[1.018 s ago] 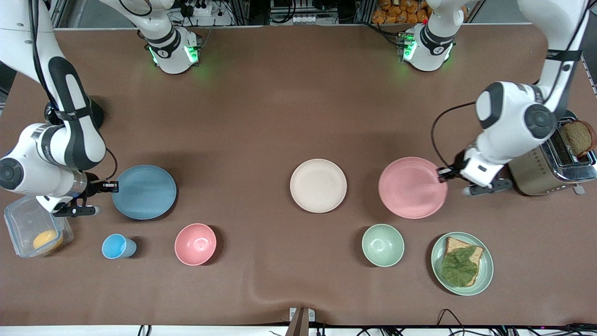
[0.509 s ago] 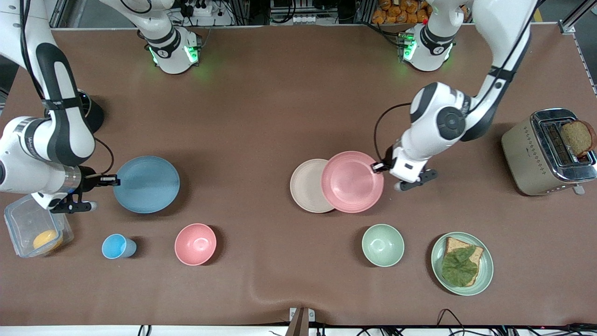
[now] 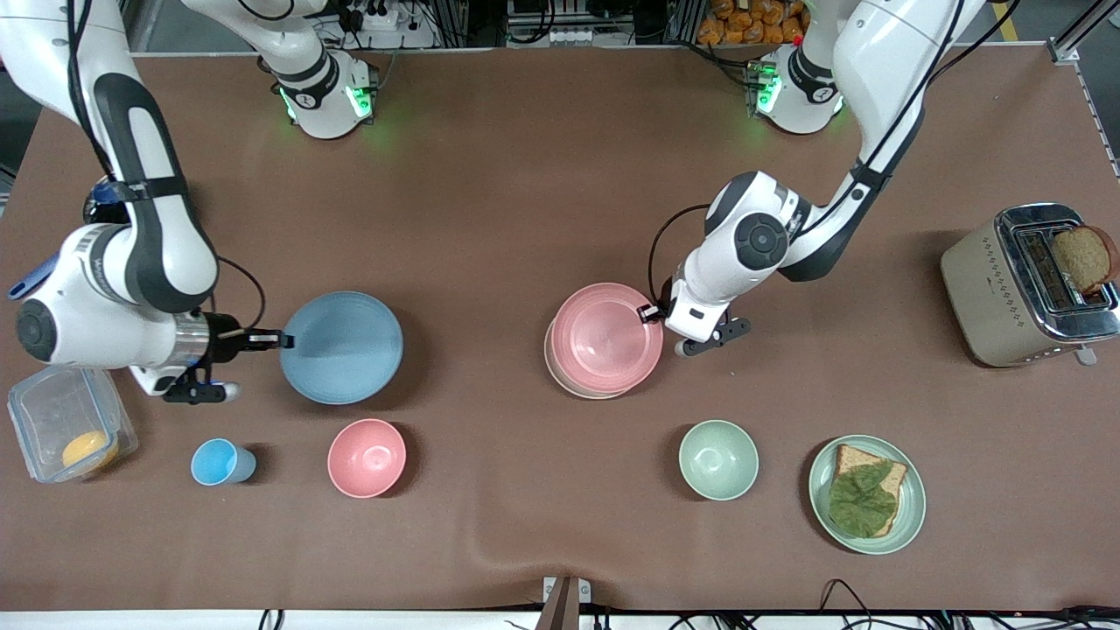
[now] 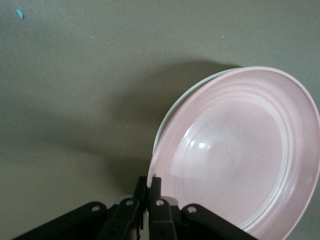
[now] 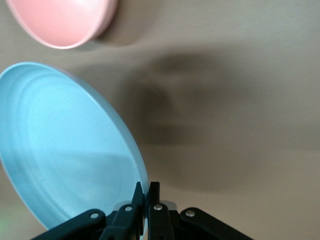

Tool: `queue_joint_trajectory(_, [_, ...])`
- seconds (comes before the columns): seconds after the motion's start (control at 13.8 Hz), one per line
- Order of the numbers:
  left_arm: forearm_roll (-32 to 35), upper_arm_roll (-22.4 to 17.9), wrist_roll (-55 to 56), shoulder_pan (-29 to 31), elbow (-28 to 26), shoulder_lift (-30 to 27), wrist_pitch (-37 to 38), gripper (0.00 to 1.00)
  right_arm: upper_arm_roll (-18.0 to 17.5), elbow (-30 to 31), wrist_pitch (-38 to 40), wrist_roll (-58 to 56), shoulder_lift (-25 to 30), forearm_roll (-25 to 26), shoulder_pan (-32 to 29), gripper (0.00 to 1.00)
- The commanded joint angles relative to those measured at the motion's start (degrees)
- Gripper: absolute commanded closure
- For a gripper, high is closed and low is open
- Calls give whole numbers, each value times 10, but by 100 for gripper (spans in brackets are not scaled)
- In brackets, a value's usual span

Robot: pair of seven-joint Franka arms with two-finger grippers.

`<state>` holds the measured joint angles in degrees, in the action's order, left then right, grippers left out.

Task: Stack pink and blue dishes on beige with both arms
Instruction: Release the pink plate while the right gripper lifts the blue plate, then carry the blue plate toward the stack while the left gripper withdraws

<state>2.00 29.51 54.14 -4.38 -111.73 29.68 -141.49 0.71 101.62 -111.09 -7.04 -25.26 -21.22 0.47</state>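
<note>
Front view, pink plate (image 3: 605, 338): over the beige plate (image 3: 560, 378), nearly covering it.
Left gripper (image 3: 649, 312): pinching the pink plate's rim.
Blue plate (image 3: 342, 347): above the table (image 3: 525, 192), near the pink bowl (image 3: 367, 457).
Right gripper (image 3: 273, 339): clamped on the blue plate's rim.

The flat round cream-beige matte plate (image 3: 560, 382) at the centre of the front view is almost wholly covered by the flat round pale pink matte plate (image 3: 605, 337); only a thin crescent at its lower edge shows. In the left wrist view that beige plate is just a pale sliver (image 4: 172, 112) along the pink plate's rim, and the pink plate (image 4: 240, 150) runs off the frame's right and bottom edges. In the right wrist view the flat round light blue matte plate (image 5: 65, 145) is cut by the left edge, and a deep pink bowl (image 5: 62, 20) by the top. At the front view's upper left, the white right arm (image 3: 140, 219) hides most of a dark object (image 3: 94, 206).
</note>
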Motion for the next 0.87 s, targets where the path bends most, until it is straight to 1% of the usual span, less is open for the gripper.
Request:
queue_joint_trajectory(0.0, [31,-4,26,-13,16,15,-4,100,2,1,5,24,-1,-60,17,100])
queue_joint_trajectory(0.07, [32,-4,26,-15,20,23,-9,100,3,1,4,26,-4,-79,29,100])
queue_joint_trajectory(0.22, [39,-4,27,-19,22,32,-19,100,2,0,-2,52,-14,-89,38,100])
queue_joint_trajectory(0.36, [42,-4,27,-20,24,33,-19,100,2,0,0,62,-17,-139,43,100])
queue_joint_trajectory(0.51, [42,-4,27,-20,31,39,-22,100,2,0,0,75,-23,-162,50,100])
queue_joint_trajectory(0.58, [42,-5,27,-20,37,42,-21,85,2,0,-2,90,-24,-170,55,100])
queue_joint_trajectory(0.65, [42,-5,27,-18,42,42,-22,36,3,0,-4,100,-25,-178,66,100])
queue_joint_trajectory(0.73, [43,-5,26,-16,45,38,-21,0,3,1,-15,117,-25,-188,74,100])
queue_joint_trajectory(0.8, [45,-8,26,-14,51,35,-20,0,2,1,-23,131,-27,-196,83,100])
